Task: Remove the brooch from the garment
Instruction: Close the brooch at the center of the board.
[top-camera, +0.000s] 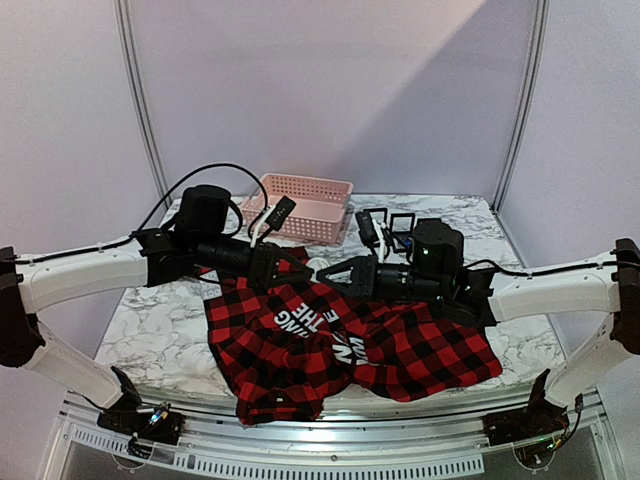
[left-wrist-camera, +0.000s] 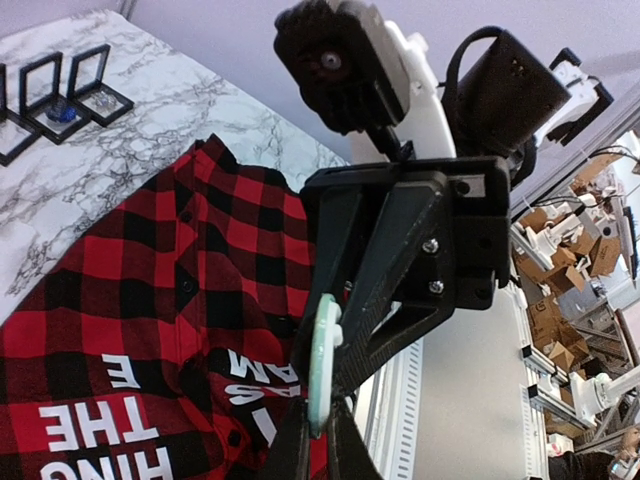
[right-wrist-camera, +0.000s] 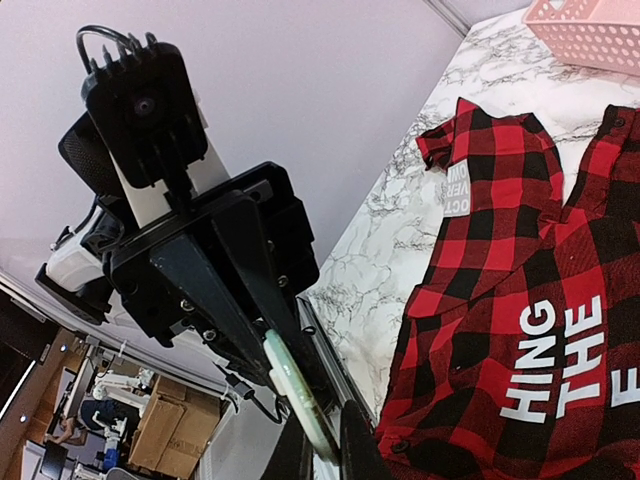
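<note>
Two hands meet tip to tip above the shirt. The left hand (top-camera: 304, 268) and the right hand (top-camera: 328, 273) both have their fingers squeezed together. Each looks to be nipping one edge of a small pale round thing, which I take to be the brooch (left-wrist-camera: 322, 360). It sits in the air between them, high above the red-and-black garment (top-camera: 300, 350) spread on the counter (top-camera: 150, 330). Its pin is not in the cloth. I cannot tell if the step is the end of pulling it free or passing it over. Next, one hand should let go so the other can carry it off, maybe to the pink basket (top-camera: 300, 205).
</note>
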